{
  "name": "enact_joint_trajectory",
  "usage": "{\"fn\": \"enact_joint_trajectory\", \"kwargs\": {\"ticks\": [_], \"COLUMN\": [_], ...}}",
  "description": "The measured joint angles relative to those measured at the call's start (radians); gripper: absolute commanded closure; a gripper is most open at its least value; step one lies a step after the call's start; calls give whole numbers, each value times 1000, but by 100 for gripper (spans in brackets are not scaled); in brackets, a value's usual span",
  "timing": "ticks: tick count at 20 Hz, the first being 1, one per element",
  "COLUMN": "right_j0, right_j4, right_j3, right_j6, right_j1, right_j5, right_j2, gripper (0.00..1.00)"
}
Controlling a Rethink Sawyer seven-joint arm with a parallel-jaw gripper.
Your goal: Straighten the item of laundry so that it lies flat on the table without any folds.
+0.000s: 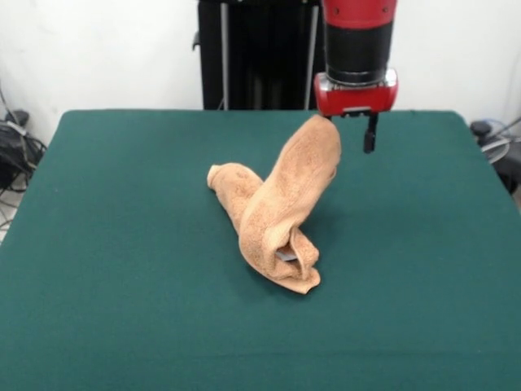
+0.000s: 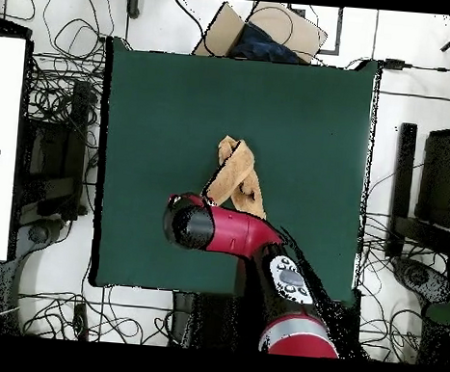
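Note:
The peach-orange towel (image 1: pixel 277 204) lies twisted and folded near the middle of the green table (image 1: pixel 122 244). One end rises steeply to the underside of my gripper (image 1: pixel 356 145); the other end is bunched on the table toward the front. One black finger (image 1: pixel 370 137) hangs clear to the right of the raised end, with table showing between them. The other finger is hidden behind the towel. The gripper looks open. In the overhead view the towel (image 2: pixel 237 175) is a narrow crossed strip just beyond the arm's wrist (image 2: pixel 192 225), which covers the gripper.
The robot's black pedestal (image 1: pixel 256 57) stands behind the table's far edge. Cables and equipment (image 2: pixel 52 161) lie on the floor around the table. A cardboard box (image 2: pixel 265 31) sits beyond the edge opposite the robot.

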Motion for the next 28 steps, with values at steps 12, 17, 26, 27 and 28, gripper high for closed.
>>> {"fn": "enact_joint_trajectory", "kwargs": {"ticks": [12, 17, 26, 27, 28], "right_j0": [-34, -37, -37, -37, -37], "right_j4": [0, 0, 0, 0, 0], "right_j3": [-33, -34, -34, -33, -31], "right_j6": [0, 0, 0, 0, 0], "right_j1": [34, 39, 33, 28, 16], "right_j5": [11, 11, 15, 19, 29], "right_j2": [32, 46, 48, 48, 48], "gripper": [100, 100, 100, 100, 100]}}
